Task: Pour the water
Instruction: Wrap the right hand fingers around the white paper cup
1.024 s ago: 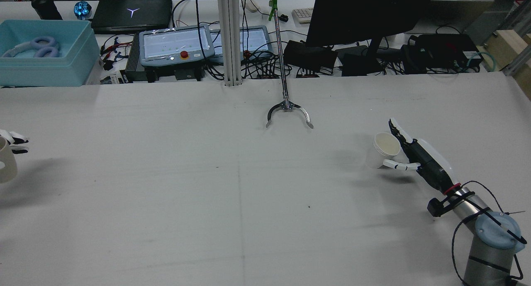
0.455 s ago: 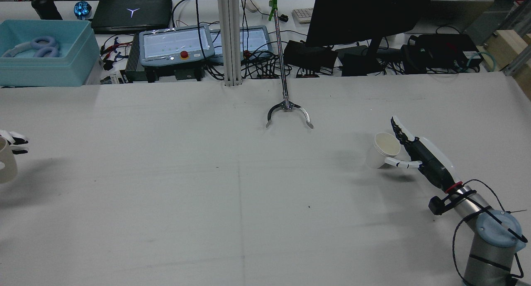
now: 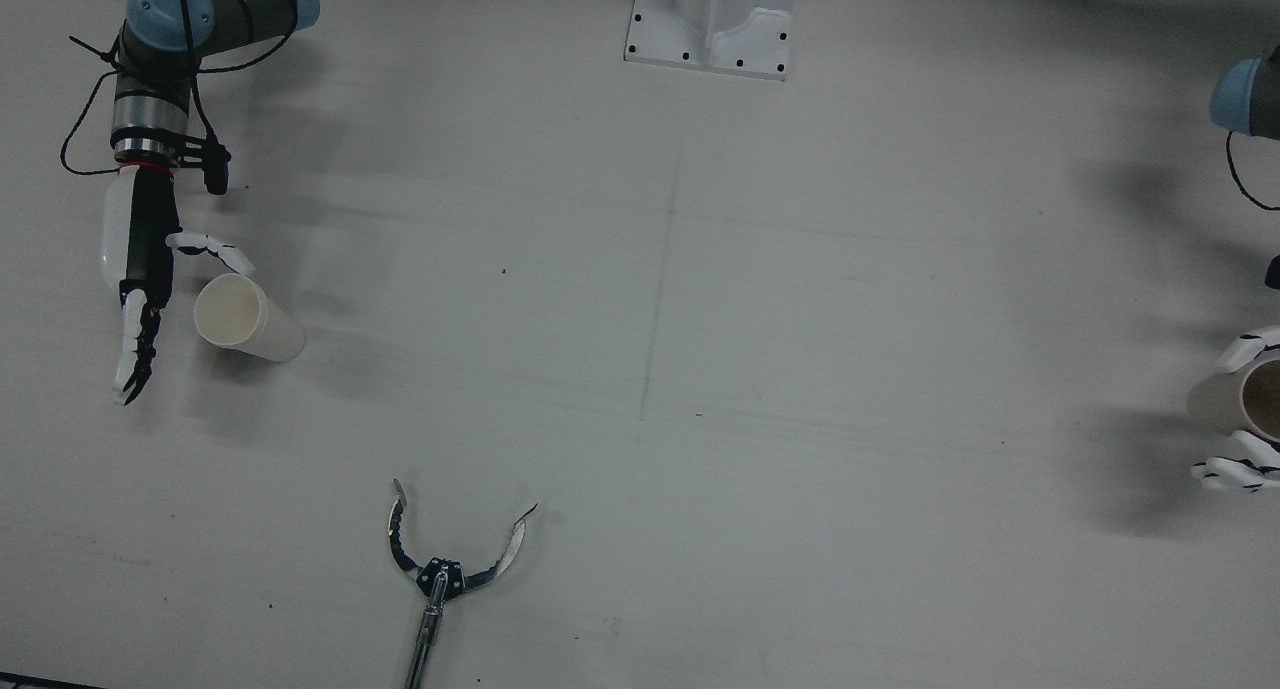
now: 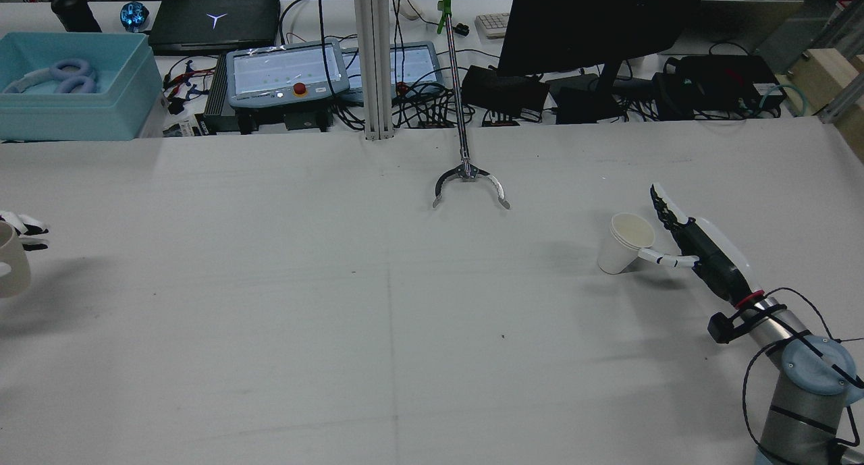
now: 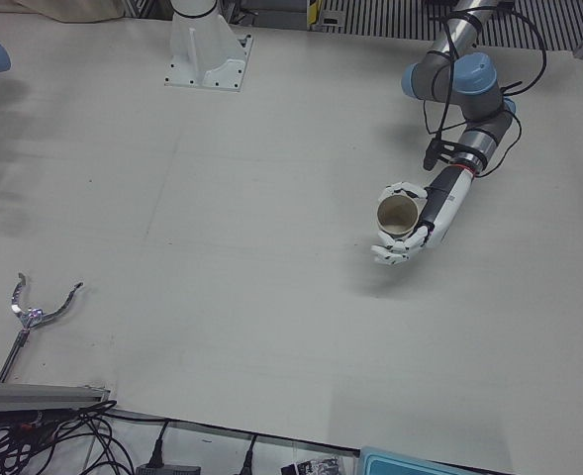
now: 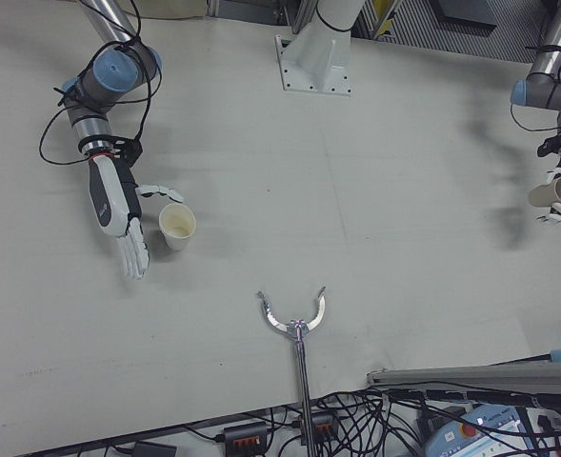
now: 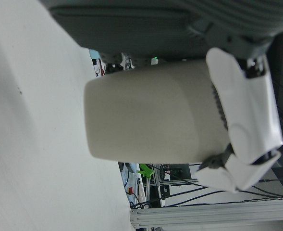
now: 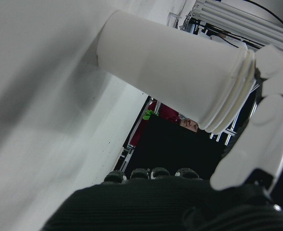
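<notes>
On the counter [image 4: 405, 330] before the right hand [image 4: 682, 239], whose fingers are spread and grip nothing, stands a light, crushable white cup [image 4: 624, 242]; take it mid-wall, gently. The left hand [image 5: 415, 223] grasps a beige cup [image 5: 395, 213].

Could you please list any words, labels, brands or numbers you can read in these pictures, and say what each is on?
No text can be read.
Black laptop: a glowing Y-shaped logo on the lid, no letters.
Teach pendants: screen contents too small to read.
Paper cups: plain, unprinted.
</notes>
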You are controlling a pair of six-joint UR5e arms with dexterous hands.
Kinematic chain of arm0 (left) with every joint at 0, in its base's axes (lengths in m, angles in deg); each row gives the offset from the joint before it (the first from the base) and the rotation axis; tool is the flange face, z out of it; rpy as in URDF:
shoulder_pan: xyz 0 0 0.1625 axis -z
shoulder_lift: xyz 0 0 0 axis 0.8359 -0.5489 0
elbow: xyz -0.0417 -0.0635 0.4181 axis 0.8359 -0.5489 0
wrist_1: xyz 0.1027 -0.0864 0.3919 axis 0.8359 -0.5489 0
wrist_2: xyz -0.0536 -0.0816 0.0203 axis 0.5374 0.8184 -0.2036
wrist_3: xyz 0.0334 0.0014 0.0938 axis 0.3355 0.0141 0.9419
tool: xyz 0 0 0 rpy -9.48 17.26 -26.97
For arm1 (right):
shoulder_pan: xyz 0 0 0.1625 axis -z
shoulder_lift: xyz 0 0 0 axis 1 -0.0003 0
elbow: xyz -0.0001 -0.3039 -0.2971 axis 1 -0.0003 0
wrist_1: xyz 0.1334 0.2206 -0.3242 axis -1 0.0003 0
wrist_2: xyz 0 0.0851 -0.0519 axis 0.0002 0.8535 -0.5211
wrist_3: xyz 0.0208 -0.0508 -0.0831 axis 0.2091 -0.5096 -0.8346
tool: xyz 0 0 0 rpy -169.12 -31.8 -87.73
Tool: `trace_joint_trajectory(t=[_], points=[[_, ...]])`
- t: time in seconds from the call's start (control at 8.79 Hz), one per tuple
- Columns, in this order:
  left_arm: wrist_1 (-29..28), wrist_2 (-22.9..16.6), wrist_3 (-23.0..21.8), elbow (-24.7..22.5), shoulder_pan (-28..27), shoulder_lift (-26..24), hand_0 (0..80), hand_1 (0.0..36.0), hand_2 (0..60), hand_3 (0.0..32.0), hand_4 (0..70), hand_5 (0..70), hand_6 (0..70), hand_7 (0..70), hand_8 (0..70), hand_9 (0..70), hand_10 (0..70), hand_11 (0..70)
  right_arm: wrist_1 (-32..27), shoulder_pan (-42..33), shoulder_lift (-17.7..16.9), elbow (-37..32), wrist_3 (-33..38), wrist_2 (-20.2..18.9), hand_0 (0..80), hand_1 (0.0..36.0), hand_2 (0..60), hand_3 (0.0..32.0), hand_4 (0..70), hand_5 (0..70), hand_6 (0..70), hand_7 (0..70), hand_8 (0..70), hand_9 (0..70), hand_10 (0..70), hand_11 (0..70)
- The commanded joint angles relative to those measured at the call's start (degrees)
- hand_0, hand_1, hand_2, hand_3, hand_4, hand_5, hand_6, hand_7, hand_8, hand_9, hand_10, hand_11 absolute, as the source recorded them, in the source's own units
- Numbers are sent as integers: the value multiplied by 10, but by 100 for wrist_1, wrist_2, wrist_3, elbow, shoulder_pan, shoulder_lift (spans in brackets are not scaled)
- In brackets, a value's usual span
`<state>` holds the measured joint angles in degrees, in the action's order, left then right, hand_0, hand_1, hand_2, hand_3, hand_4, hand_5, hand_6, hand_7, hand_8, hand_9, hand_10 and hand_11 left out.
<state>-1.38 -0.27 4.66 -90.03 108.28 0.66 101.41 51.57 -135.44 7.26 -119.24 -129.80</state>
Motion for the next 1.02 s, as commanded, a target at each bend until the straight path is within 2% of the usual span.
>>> trace_joint_trajectory(t=[0.0, 0.46, 0.91], points=[[5, 9, 0, 55, 2, 2, 451, 191, 518, 0, 236, 454, 235, 345, 181, 279, 186, 280, 3, -61, 135, -84, -15, -16, 391, 139, 227, 0, 0, 0, 0, 0, 0, 0, 0, 0], [-3, 9, -17, 82, 11, 3, 447, 189, 516, 0, 234, 445, 231, 339, 180, 276, 185, 277, 221, -61, 582, -163, -33, -16, 392, 139, 226, 0, 0, 0, 0, 0, 0, 0, 0, 0], [-21, 9, -9, 90, 11, 38, 441, 185, 509, 0, 227, 436, 226, 334, 176, 271, 184, 276, 222, -9, 610, -163, -50, -33, 394, 139, 220, 0, 0, 0, 0, 0, 0, 0, 0, 0]])
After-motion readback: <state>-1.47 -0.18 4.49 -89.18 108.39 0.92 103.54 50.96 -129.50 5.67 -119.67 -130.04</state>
